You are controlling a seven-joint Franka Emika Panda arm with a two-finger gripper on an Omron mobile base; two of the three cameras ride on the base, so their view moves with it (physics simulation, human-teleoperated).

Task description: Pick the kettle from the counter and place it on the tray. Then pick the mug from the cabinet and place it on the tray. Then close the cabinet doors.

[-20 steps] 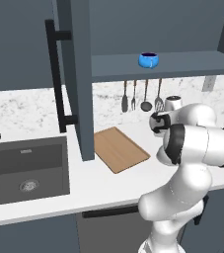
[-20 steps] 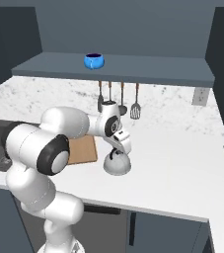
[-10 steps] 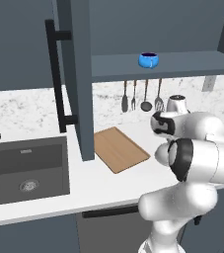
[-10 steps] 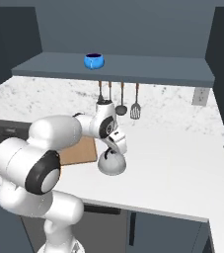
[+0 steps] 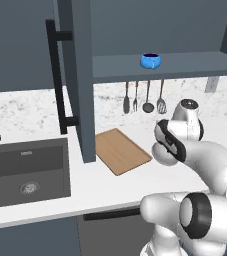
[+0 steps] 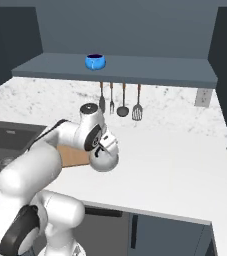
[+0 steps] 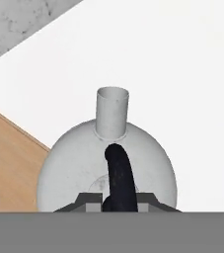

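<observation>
Hand view: tool (image 7: pixel 117 203) closed on the black handle of the kettle (image 7: pixel 106 163), held above the white bench (image 7: pixel 182 74) beside the wooden tray (image 7: pixel 7 163). Behind, speckled stone backsplash (image 6: pixel 175 107) with hanging utensils (image 6: pixel 120 100); blue mug (image 6: pixel 95 62) on the open cabinet (image 6: pixel 135 67) shelf, sink (image 5: pixel 27 167) at left.

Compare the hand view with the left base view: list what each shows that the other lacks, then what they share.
Hand view alone: the kettle's short spout pointing away, and the gripper shut on its black arched handle.

Left base view alone: the bright blue mug on the dark slate-blue cabinet shelf, an open cabinet door, hanging utensils and the dark sink.

Both: the squat silver-grey kettle, the light-brown wooden tray and the white counter.
</observation>
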